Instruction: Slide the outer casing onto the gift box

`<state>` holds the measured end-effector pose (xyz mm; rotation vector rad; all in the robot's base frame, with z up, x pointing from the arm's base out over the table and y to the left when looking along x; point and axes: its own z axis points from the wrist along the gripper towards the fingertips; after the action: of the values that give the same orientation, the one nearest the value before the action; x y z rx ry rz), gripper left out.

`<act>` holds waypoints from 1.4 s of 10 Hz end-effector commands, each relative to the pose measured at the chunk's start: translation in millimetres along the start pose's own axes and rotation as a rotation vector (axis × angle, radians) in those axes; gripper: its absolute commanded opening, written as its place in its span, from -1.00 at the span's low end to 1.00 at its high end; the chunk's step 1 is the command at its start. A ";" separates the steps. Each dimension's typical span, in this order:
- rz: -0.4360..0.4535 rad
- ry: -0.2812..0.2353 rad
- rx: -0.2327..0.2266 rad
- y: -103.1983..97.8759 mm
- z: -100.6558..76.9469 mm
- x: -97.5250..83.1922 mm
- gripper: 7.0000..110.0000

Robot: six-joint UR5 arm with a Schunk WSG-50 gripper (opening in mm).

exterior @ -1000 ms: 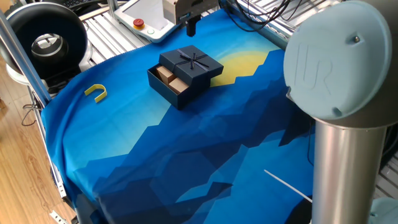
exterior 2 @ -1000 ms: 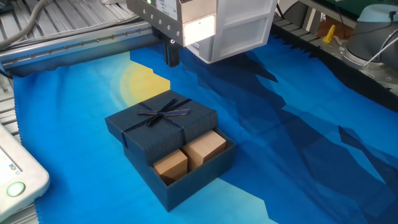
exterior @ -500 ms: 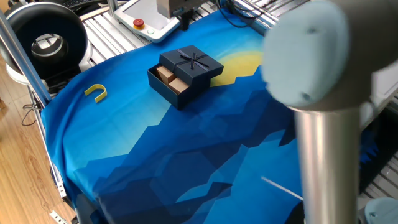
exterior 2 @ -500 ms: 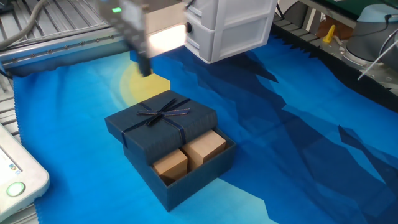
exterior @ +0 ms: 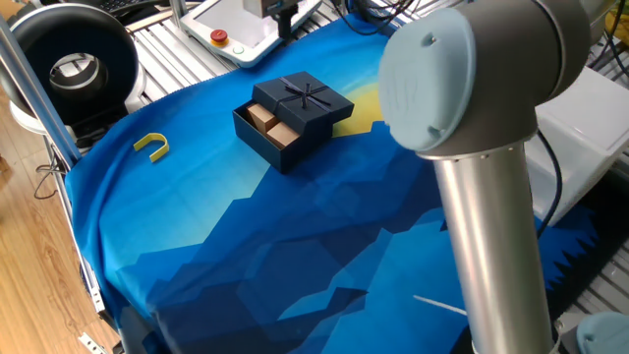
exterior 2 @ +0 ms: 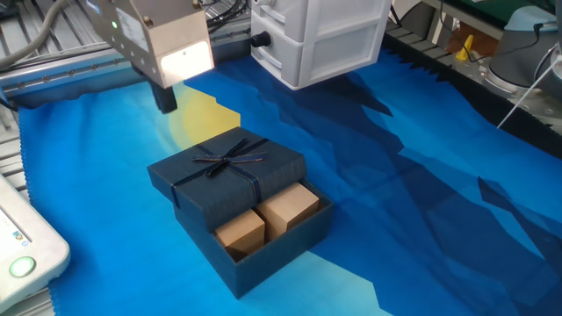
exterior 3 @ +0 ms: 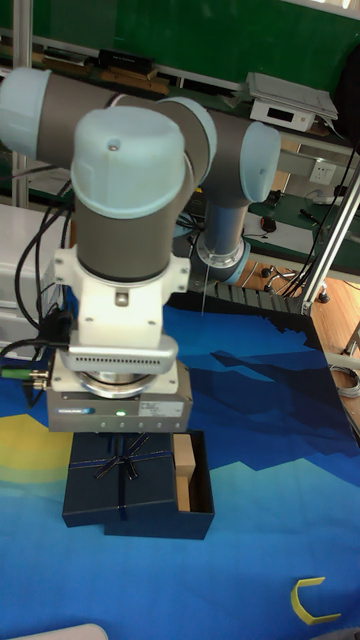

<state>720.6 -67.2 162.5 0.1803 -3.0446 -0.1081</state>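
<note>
The outer casing [exterior 2: 230, 168], a navy shell with a ribbon cross and bow, sits partway over the gift box [exterior 2: 279, 247]. Two tan blocks [exterior 2: 266, 219] still show at the tray's uncovered end. In one fixed view the casing [exterior: 307, 98] covers the far part of the gift box [exterior: 263, 136]. My gripper [exterior 2: 164, 96] hangs high above the casing and clear of it. Its fingers read as one dark bar, shut on nothing. The tall fixed view shows the casing [exterior 3: 118, 470] and gift box [exterior 3: 197, 492] below my wrist, with the fingers hidden.
A white drawer unit [exterior 2: 320, 39] stands at the back. A white pendant [exterior: 231, 25] lies off the cloth near the gripper. A yellow U-shaped piece [exterior: 151, 146] rests on the blue cloth. My arm's column [exterior: 491, 236] blocks the right foreground.
The gripper has swung left in the other fixed view. The casing and gift box have not moved.
</note>
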 end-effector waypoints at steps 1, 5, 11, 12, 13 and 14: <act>-0.078 -0.024 -0.010 -13.9 -3.7 3.2 -1.00; -0.046 0.000 -0.015 -4.2 -6.0 3.3 -1.00; 0.156 -0.002 -0.151 29.5 -8.8 0.0 -1.00; 0.163 -0.025 -0.109 18.7 -7.5 -5.0 -1.00; 0.186 -0.037 -0.154 29.3 -9.1 -9.3 -1.00; 0.210 -0.033 -0.243 51.0 -13.4 -11.1 -1.00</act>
<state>720.9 -36.2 171.8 -0.0624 -3.0292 -0.3389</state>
